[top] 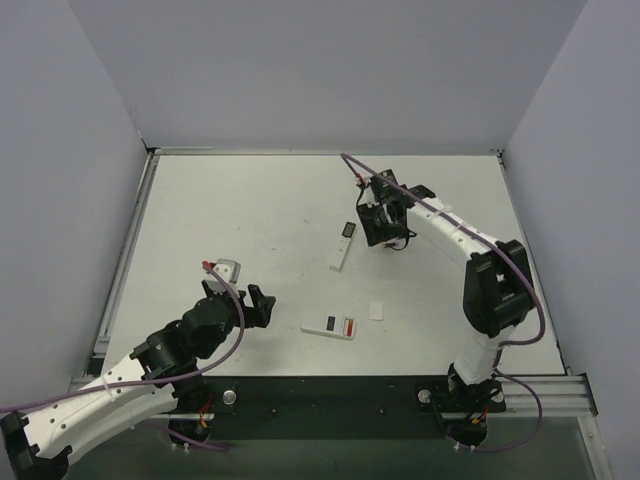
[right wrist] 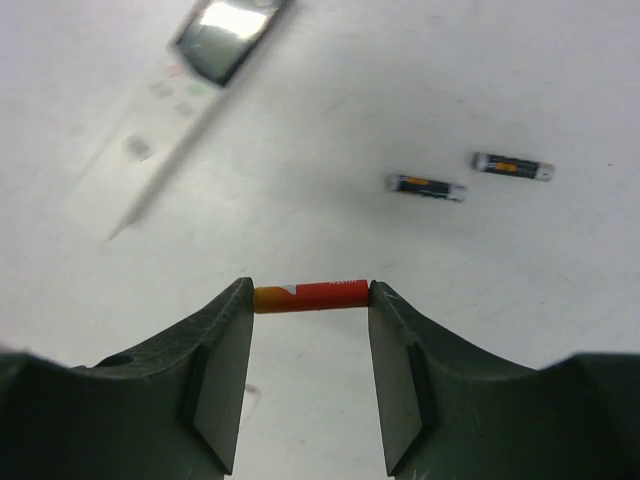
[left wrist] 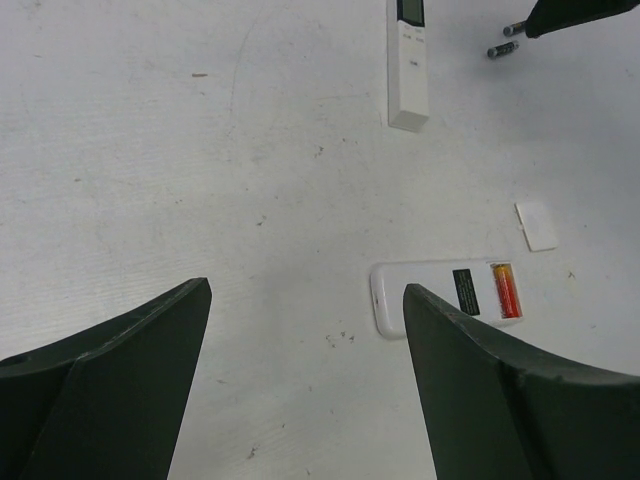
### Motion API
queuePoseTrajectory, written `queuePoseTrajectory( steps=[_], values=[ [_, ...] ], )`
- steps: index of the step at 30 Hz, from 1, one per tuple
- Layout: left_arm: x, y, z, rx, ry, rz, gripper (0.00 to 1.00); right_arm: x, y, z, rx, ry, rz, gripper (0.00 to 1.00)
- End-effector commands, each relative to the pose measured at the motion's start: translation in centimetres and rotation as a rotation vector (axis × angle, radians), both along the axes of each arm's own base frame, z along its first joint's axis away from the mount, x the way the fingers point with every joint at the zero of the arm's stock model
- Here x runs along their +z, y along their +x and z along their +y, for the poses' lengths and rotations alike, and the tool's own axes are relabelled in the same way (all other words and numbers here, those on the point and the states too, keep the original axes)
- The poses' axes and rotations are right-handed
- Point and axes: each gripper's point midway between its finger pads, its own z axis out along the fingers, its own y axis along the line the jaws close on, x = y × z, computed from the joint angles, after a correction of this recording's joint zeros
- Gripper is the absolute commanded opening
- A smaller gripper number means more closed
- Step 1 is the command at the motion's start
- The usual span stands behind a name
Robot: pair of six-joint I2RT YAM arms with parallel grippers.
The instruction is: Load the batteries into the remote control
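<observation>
Remote control [top: 329,326] lies before the second remote [top: 342,246], a cover [top: 376,311] to its right.

remote control [left wrist: 430,298] back up | seated battery [left wrist: 505,290] red | second battery [right wrist: 310,296] held endwise

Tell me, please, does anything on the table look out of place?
The remote control lies with its battery bay uncovered, one red battery showing inside; a small white cover lies apart beside it. Two dark batteries lie loose near the longer remote.
</observation>
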Motion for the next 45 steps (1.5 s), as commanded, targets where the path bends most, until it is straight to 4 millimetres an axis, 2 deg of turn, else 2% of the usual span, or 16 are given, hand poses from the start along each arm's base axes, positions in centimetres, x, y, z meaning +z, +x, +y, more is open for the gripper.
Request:
queuePoseTrajectory(
  steps=[1,2,3,4,5,6,8,11,16,20,32,34,36,45],
  values=[
    [0.2,0.1,-1.2,-0.014,-0.067,0.013,0.88,3.3,-6.0,3.0,0.223,-0.023,-0.036,0.16],
    [-0.1,0.1,-1.2,-0.012,-0.059,0.024,0.88,4.0,-7.5,4.2,0.29,-0.027,-0.055,0.16],
    [-0.5,0.1,-1.2,-0.011,-0.054,0.034,0.88,3.9,-8.7,4.6,0.336,-0.041,-0.051,0.16],
    [-0.6,0.0,-1.3,-0.012,-0.054,0.041,0.88,3.3,-10.1,4.5,0.389,-0.074,-0.029,0.16],
    [-0.8,0.0,-1.4,-0.014,-0.052,0.052,0.88,3.6,-11.0,4.7,0.424,-0.083,-0.036,0.17],
    [-1.0,-0.1,-1.5,-0.017,-0.049,0.057,0.88,3.5,-12.4,5.6,0.487,-0.101,-0.035,0.17],
    [-1.2,-0.1,-1.5,-0.013,-0.06,0.068,0.88,2.9,-14.2,5.6,0.552,-0.124,-0.025,0.17],
    [-1.3,-0.2,-1.6,-0.012,-0.076,0.069,0.88,1.7,-16.5,6.3,0.654,-0.148,0.001,0.18],
    [-1.4,-0.3,-1.6,-0.015,-0.084,0.073,0.88,-0.3,-18.8,7.0,0.783,-0.2,0.046,0.2],
    [-1.6,-0.5,-1.4,-0.014,-0.074,0.082,0.88,-1.5,-19.4,7.5,0.819,-0.23,0.074,0.21],
    [-1.5,-0.5,-1.0,-0.001,-0.07,0.082,0.88,-3.3,-20.3,8.7,0.869,-0.226,0.108,0.25],
    [-1.5,-0.5,-0.9,0.003,-0.07,0.081,0.88,-3.5,-20.3,9.0,0.87,-0.215,0.111,0.26],
    [-1.4,-0.5,-0.8,0.005,-0.072,0.078,0.88,-3.6,-20.4,9.1,0.874,-0.214,0.113,0.34],
    [-1.5,-0.5,-0.8,0.006,-0.069,0.081,0.88,-4.3,-21.2,8.9,0.894,-0.221,0.142,0.34]
  ],
)
